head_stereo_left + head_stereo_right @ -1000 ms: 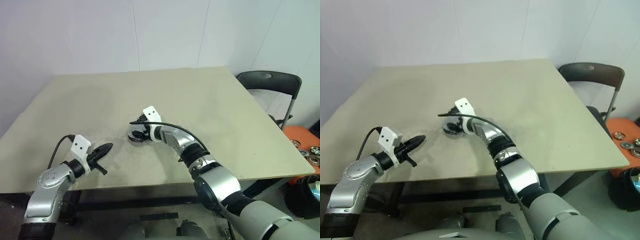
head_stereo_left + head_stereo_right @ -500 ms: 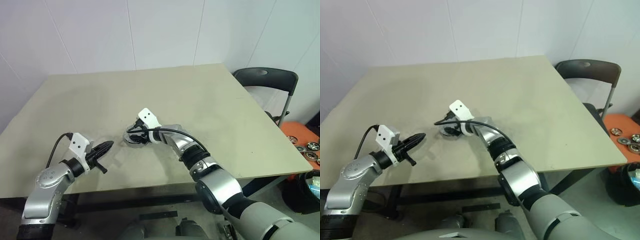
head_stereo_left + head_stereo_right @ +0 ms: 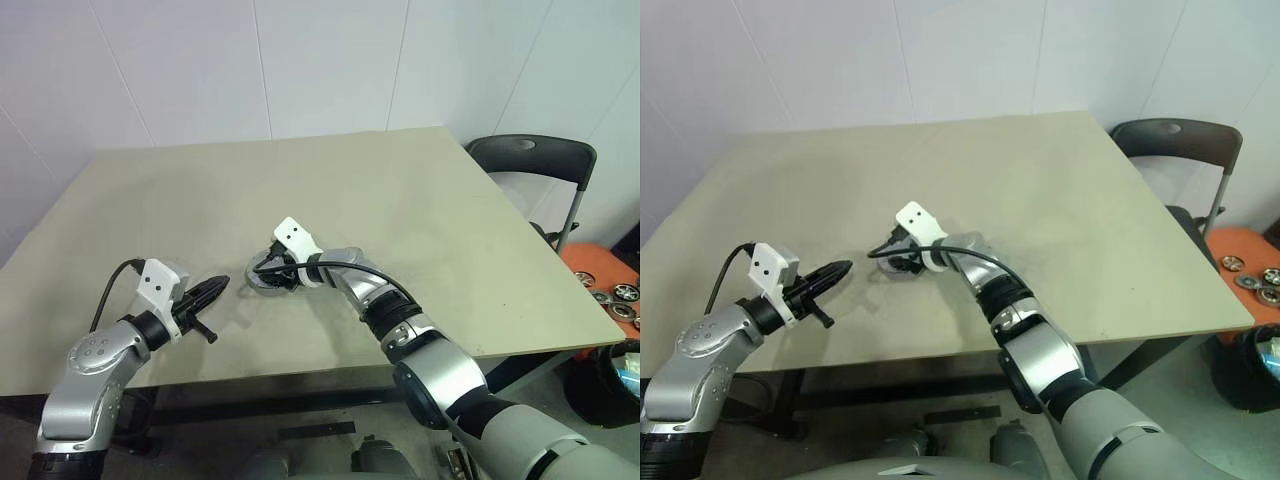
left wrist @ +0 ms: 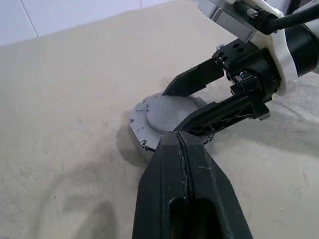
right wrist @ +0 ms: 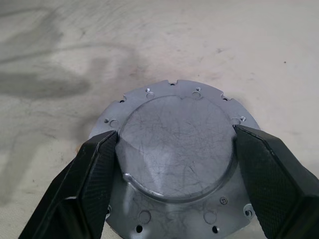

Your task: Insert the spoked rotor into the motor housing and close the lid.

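Note:
The lid [image 5: 174, 164], a flat silver disc with a raised round centre and small holes round its rim, lies on the table [image 3: 400, 180] near the front middle. It covers the motor housing, of which I see a sliver of wall [image 4: 135, 143] beneath it. The spoked rotor is hidden. My right gripper [image 5: 174, 133] reaches in from the right and is shut on the lid, one black finger against each side of the raised centre. My left gripper [image 3: 218, 288] hovers shut and empty just left of the lid, its tip [image 4: 179, 137] pointing at it.
A dark folding chair [image 3: 535, 160] stands past the table's right edge. On the floor beside it an orange tray [image 3: 605, 285] holds metal parts. The table's front edge runs just below both grippers.
My right wrist has rolled while its fingers stay on the lid. My left gripper has risen slightly. The camera shifted between the oldest frames and the later ones.

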Tool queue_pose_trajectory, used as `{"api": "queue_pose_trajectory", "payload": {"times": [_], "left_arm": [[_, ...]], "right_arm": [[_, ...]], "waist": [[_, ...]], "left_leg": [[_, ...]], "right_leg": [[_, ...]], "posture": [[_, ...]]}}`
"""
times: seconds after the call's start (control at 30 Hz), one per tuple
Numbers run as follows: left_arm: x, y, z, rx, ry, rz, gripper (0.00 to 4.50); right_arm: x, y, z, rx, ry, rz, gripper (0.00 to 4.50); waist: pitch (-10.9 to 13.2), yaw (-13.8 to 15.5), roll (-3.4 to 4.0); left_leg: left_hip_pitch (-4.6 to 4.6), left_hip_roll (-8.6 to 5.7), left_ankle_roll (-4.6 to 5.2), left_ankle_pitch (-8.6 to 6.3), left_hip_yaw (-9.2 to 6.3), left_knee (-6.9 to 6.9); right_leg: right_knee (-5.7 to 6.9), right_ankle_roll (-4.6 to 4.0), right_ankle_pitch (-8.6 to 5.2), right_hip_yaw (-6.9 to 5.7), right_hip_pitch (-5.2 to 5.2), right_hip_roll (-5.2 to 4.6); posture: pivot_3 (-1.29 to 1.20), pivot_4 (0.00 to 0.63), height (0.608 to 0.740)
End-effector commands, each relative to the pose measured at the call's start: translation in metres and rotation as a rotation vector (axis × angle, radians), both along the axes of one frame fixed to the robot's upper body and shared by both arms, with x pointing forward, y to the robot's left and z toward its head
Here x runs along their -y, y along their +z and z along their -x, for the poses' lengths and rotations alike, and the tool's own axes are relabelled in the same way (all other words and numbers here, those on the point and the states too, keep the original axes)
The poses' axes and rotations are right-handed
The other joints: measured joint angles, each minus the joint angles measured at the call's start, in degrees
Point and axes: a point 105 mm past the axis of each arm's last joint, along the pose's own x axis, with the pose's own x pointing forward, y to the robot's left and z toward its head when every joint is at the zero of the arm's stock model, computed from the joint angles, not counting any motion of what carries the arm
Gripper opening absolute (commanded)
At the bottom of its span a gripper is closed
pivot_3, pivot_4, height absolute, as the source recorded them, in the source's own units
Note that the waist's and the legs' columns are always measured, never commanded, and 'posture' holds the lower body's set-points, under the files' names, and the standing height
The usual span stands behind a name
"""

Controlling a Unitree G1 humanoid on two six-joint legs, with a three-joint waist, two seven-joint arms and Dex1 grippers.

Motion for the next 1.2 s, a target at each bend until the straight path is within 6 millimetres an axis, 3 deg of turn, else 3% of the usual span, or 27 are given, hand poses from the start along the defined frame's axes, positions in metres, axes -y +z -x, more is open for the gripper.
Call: {"api": "queue_pose_trajectory", "payload": {"times": [0.03,0.4,0.73,1.0,1.2], "left_arm": [[-0.004,0.017,0.001,0.052,-0.004,0.002,0.0],[-0.032,0.002,0.023,0.001,0.016,-0.02,0.0],[-0.044,-0.013,0.025,-0.012,0.025,-0.029,0.0],[-0.035,-0.004,0.0,0.052,0.051,-0.024,0.0],[-0.005,-0.003,-0.03,0.055,0.001,0.016,0.0]], "right_arm": [[-0.002,-0.01,0.007,-0.035,0.03,0.041,3.27],[0.0,-0.015,0.011,-0.085,0.038,0.043,3.27],[0.006,-0.021,0.009,-0.092,0.006,0.088,3.27],[0.013,-0.035,0.012,-0.156,-0.019,0.121,3.27],[0.013,-0.034,0.011,-0.155,-0.024,0.125,3.27]], "waist": [[0.0,0.0,0.0],[0.0,0.0,0.02],[0.0,0.2,0.02],[0.0,0.3,0.0],[-0.1,0.2,-0.13]], "left_leg": [[0.01,0.0,0.0,0.0,0.0,0.0],[0.09,0.0,0.0,0.0,0.03,0.0],[0.09,-0.01,0.0,-0.01,0.02,0.0],[0.27,-0.02,0.0,-0.01,0.01,0.0],[0.33,-0.06,0.0,-0.01,0.02,0.0]], "right_leg": [[0.0,0.0,0.0,0.0,0.01,0.0],[-0.01,-0.08,-0.04,0.01,0.04,-0.02],[-0.02,-0.13,-0.08,0.0,0.05,-0.04],[-0.02,-0.12,-0.07,-0.01,0.21,-0.04],[-0.01,0.01,0.0,-0.01,0.26,-0.05]], "posture": [[0.0,0.0,0.74],[0.0,0.0,0.74],[0.0,0.0,0.74],[0.0,0.0,0.74],[0.0,0.0,0.74]]}}
